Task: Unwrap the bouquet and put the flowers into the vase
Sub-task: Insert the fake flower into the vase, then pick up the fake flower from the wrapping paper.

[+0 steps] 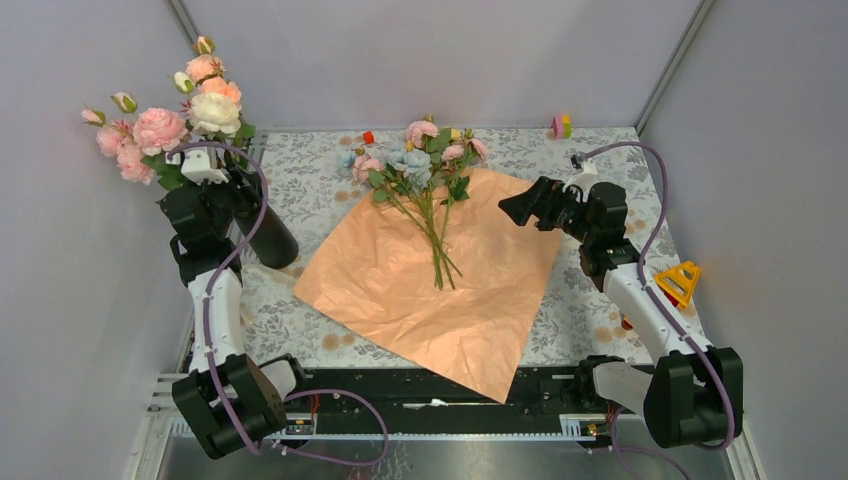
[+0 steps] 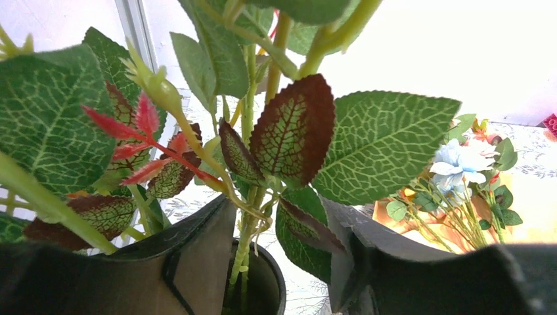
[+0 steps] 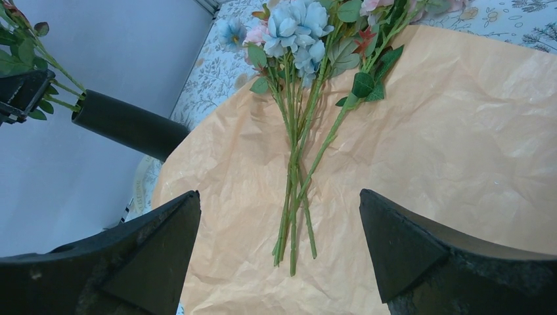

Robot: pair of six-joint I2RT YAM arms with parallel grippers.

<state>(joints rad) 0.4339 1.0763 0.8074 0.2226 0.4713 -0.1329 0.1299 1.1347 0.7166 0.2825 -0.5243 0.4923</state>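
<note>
The bouquet lies unwrapped: its peach-orange paper (image 1: 430, 285) is spread flat, and several flowers (image 1: 425, 165) rest on it with stems pointing toward me, blue and pink heads (image 3: 295, 33) at the far end. The black vase (image 1: 268, 238) stands at the left, holding pink, peach and cream roses (image 1: 175, 115). My left gripper (image 1: 222, 188) sits just above the vase mouth (image 2: 266, 279). Its fingers (image 2: 190, 262) stand apart, with the green stems (image 2: 244, 236) loose between them. My right gripper (image 1: 515, 208) hovers open above the paper's right side, stem ends (image 3: 292, 236) below it.
Small toy blocks lie at the table's back edge, an orange one (image 1: 368, 137) and a pink-green one (image 1: 560, 126). A yellow triangular piece (image 1: 680, 282) sits by the right arm. Grey walls close in on the left, back and right of the floral tablecloth (image 1: 300, 180).
</note>
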